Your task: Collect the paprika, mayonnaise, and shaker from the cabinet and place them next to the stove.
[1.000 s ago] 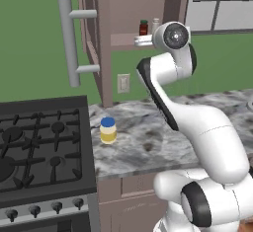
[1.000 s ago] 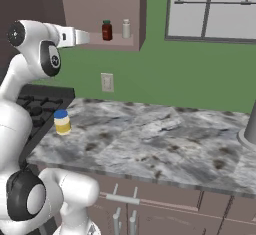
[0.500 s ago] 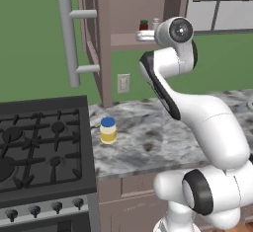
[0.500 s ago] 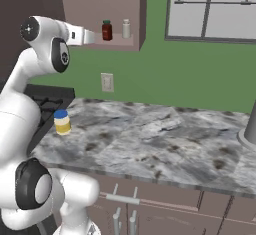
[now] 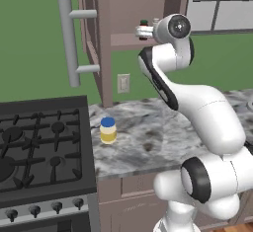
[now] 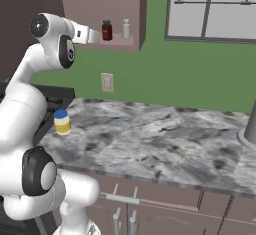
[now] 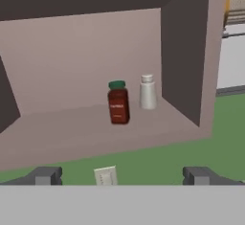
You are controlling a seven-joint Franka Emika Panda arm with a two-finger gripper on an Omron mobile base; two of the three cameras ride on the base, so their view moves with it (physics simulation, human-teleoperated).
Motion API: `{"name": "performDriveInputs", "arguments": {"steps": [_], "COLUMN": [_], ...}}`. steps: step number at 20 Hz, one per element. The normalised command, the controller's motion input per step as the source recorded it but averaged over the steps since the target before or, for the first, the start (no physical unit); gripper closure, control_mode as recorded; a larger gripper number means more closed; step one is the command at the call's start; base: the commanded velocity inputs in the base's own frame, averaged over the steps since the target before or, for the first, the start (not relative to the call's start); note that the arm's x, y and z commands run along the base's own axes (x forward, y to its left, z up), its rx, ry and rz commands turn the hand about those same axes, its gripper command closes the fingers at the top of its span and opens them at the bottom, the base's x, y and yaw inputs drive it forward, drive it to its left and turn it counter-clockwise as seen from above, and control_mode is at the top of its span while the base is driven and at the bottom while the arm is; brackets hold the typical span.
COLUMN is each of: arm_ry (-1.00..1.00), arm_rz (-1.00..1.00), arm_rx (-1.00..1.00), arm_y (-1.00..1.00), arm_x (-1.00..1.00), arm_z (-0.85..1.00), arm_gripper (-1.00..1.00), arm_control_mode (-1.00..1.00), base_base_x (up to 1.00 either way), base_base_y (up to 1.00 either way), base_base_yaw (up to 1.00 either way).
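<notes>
Just open tool (image 7: pixel 119 175) facing paprika (image 7: pixel 118 103)

We see a glossy white arm (image 5: pixel 207 107) w/ rounded links, dark grey joint discs and black seams; gripper (image 7: pixel 122 176) w/ two small dark grey finger tips (image 7: pixel 45 175).

Open shelf room lies left of the paprika (image 7: pixel 118 102); the shaker (image 7: pixel 148 92) crowds its right.
</notes>
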Motion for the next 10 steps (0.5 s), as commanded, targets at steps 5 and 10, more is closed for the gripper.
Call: {"name": "performDriveInputs", "arguments": {"steps": [5, 10], "arm_ry": [0.03, 0.0], "arm_rz": [0.0, 0.0], "arm_rx": [0.0, 0.0], "arm_y": [0.0, 0.0], "arm_x": [0.27, 0.29], "arm_z": [0.02, 0.03], "arm_gripper": [-1.0, -1.0], "arm_control_mode": [-1.0, -1.0], "base_base_x": [0.0, 0.0], "base_base_y": [0.0, 0.0], "base_base_yaw": [0.0, 0.0]}}
